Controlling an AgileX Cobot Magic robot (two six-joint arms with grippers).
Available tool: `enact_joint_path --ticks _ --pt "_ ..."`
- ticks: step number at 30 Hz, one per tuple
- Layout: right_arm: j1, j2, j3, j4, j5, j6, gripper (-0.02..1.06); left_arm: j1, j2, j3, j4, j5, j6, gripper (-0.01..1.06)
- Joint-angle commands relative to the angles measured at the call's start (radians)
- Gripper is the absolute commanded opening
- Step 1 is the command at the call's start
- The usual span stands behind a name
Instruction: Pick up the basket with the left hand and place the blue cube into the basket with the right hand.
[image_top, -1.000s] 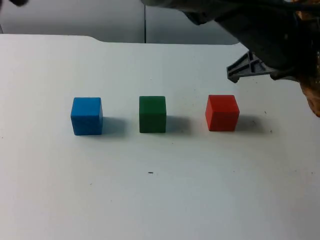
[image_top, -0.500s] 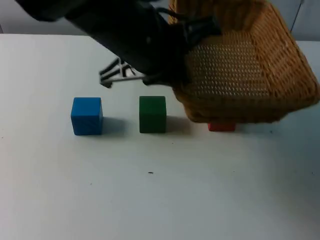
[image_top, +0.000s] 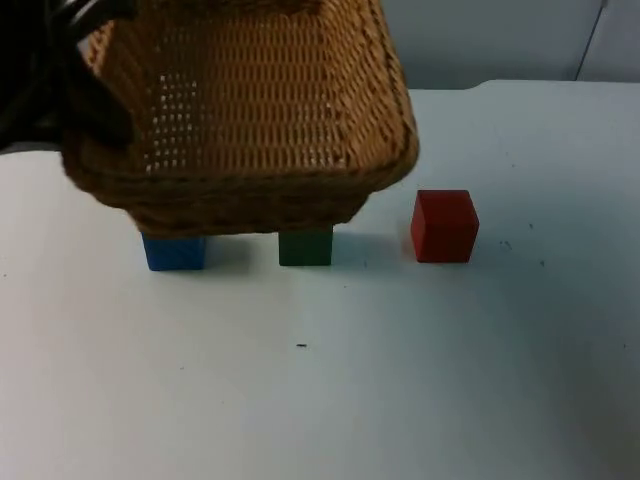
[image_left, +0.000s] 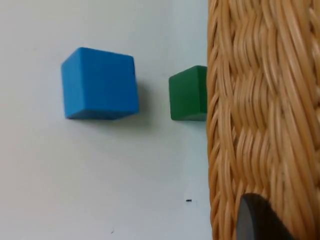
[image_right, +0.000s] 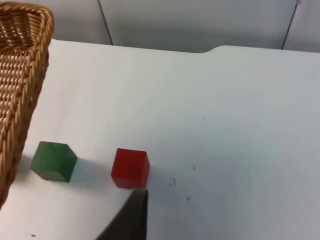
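Swung across from the right side to the left since half a second ago: wicker basket (image_top: 250, 120) now up off the worktop (image_top: 400, 380), hanging over the blue cube (image_top: 175, 252) and the green cube (image_top: 305, 247), hiding their upper parts in the top view. Carried by the left arm, dark at the basket's left edge in the top view. Left end effector (image_left: 260, 220) up against the woven wall in the left wrist view, one black fingertip lying on the weave; clamped on the basket.

Seen past the basket wall in the left wrist view: blue cube sitting flat on the worktop, green cube just beside it and partly cut off by the wicker. Uncovered again since half a second ago: red cube (image_top: 444, 226), to the right of the green one, apart from it, all three in a row.

Right end effector (image_right: 132, 215) hovering near the red cube in the right wrist view, one dark fingertip just short of it; jaw state cannot tell. Basket rim, green cube and red cube also in that view. Grey partition wall (image_top: 500, 40) behind the worktop.
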Motion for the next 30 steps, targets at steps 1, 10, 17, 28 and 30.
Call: enact_joint_path --ticks 1,10,17,28,30 --pt "-0.005 0.002 -0.008 0.061 -0.010 -0.054 1.04 0.082 -0.072 0.042 -0.060 0.056 0.077 0.00" --pt "0.088 0.004 -0.008 0.097 -0.008 -0.096 1.04 0.425 -0.135 0.118 -0.069 0.347 0.243 0.00" --pt "0.253 0.073 -0.008 0.088 -0.046 -0.092 1.04 0.425 -0.135 0.114 0.045 0.403 0.264 0.00" --pt "0.454 0.299 -0.008 0.066 -0.204 -0.094 1.04 0.585 -0.135 0.114 0.085 0.475 0.316 0.00" --pt "0.473 0.340 -0.010 0.063 -0.218 -0.106 1.04 0.615 -0.135 0.114 0.090 0.479 0.320 0.00"
